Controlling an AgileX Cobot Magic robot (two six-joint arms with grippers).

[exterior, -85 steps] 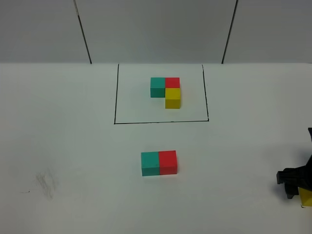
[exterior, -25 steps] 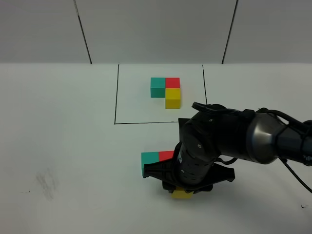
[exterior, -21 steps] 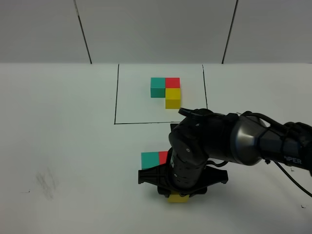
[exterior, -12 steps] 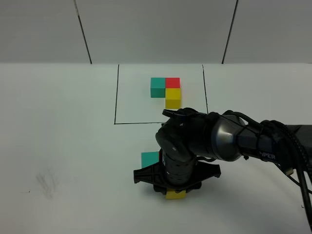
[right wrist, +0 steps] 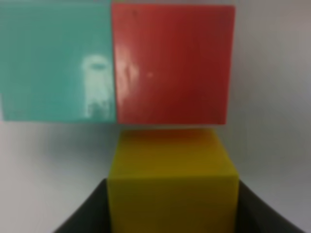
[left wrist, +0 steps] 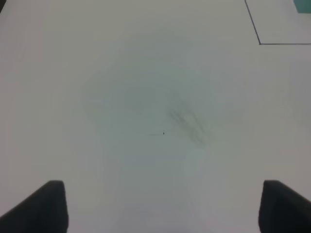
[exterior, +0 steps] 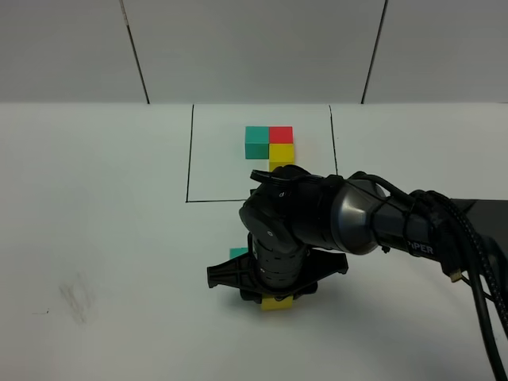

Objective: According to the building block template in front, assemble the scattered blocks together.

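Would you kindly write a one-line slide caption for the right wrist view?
Right gripper holds the yellow cube against the red cube, beside the teal cube.

Bright, even, diffuse light from overhead across the white table (exterior: 95, 238); no hard highlights there. Soft, faint shadow under the right arm (exterior: 317, 226), spreading slightly toward the near edge. Sharp focus in the high view, with mild darkening at the corners. Flat, greyish-green cast in the left wrist view; low contrast, soft throughout, the left gripper (left wrist: 163, 208) fingertips dark and blurred. Very close and blurred in the right wrist view: fuzzy edges on the yellow cube (right wrist: 172, 187), a whitish glare patch on the teal cube (right wrist: 58, 63), a weaker sheen on the red cube (right wrist: 172, 63).
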